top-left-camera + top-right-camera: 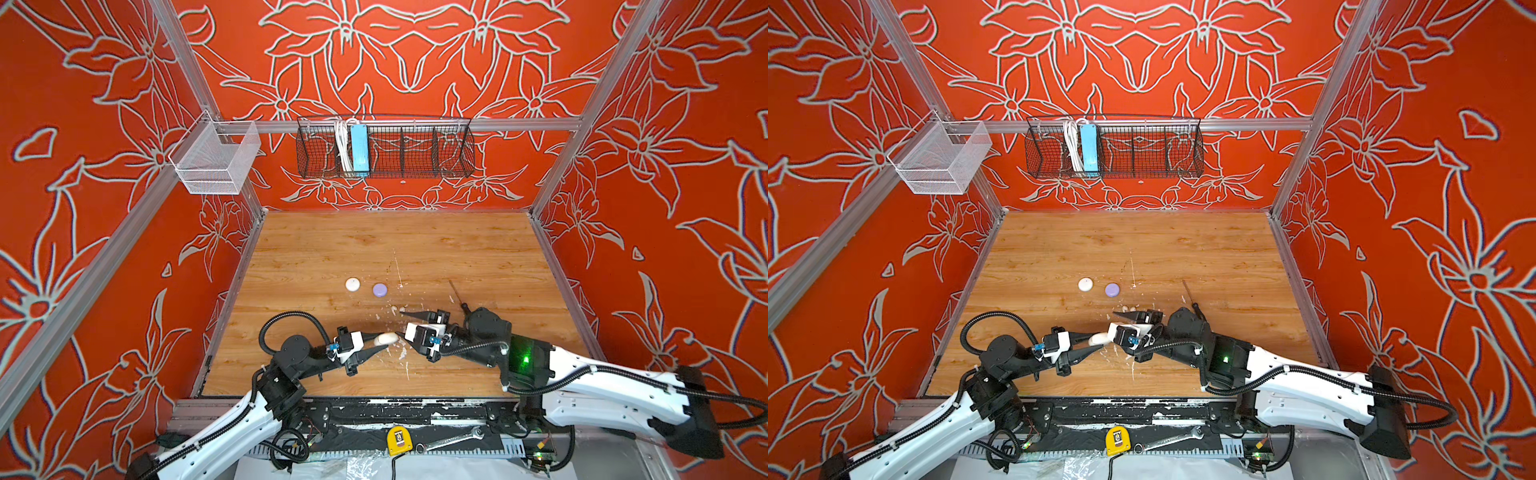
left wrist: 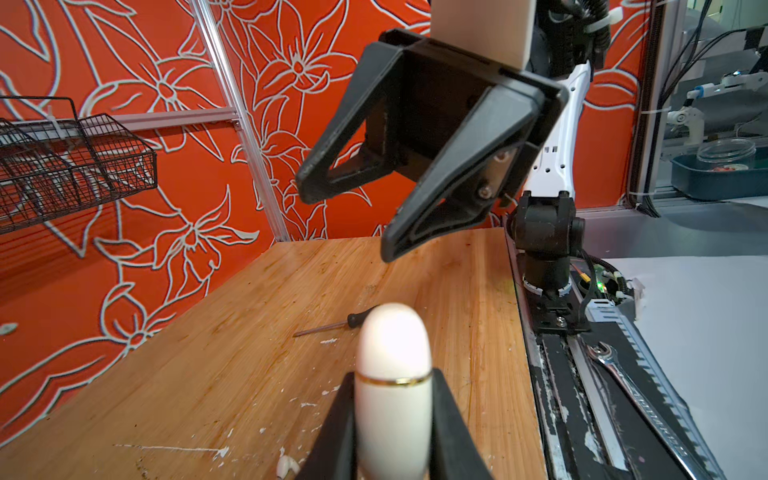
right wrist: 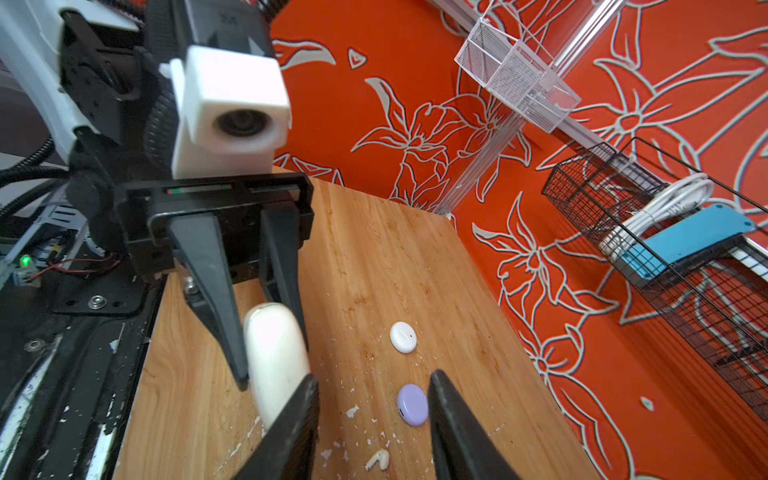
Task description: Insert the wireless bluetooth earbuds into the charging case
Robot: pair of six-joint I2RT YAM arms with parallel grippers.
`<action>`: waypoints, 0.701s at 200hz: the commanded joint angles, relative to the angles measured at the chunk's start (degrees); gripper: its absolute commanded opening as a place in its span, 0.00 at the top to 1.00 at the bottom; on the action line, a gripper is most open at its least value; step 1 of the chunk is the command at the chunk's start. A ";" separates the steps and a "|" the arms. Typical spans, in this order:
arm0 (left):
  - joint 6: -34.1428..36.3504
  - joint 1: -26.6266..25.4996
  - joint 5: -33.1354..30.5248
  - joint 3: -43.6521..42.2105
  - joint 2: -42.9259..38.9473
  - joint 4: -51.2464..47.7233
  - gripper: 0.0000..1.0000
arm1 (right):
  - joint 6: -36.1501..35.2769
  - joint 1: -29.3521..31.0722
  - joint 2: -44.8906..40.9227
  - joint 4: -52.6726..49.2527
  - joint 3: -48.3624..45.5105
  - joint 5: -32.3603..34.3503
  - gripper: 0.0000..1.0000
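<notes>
1. Charging case (image 2: 392,374): cream with a gold seam, apparently shut. It is held in the air at 6 o'clock above the table (image 1: 332,249), clamped in the left gripper (image 1: 383,340).
2. Right gripper (image 3: 374,378): jaws parted, empty. It hovers close at 1 o'clock of the case, apparently not touching it.
3. Earbud (image 3: 377,459): cream, lying loose on the table near 12 o'clock of the case. No second earbud can be made out.
4. Progress: judged early. Nothing is seated. The lid needs opening and the earbud picking up.
5. Surroundings, from the held case: white round case (image 1: 352,284) at 11 o'clock, lavender round case (image 1: 380,289) at 12, screwdriver (image 1: 457,295) at 2. Paint flecks (image 3: 352,411) around the earbud could be mistaken for it.
</notes>
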 commanded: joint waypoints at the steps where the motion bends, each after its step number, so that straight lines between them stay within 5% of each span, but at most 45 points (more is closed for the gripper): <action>1: 0.52 -0.22 0.65 1.96 0.19 0.65 1.00 | -1.30 0.03 0.45 -1.43 0.14 -3.49 0.54; 140: 1.18 -0.22 5.56 2.60 1.50 1.36 1.00 | -0.12 0.02 7.54 -4.51 5.55 1.10 0.50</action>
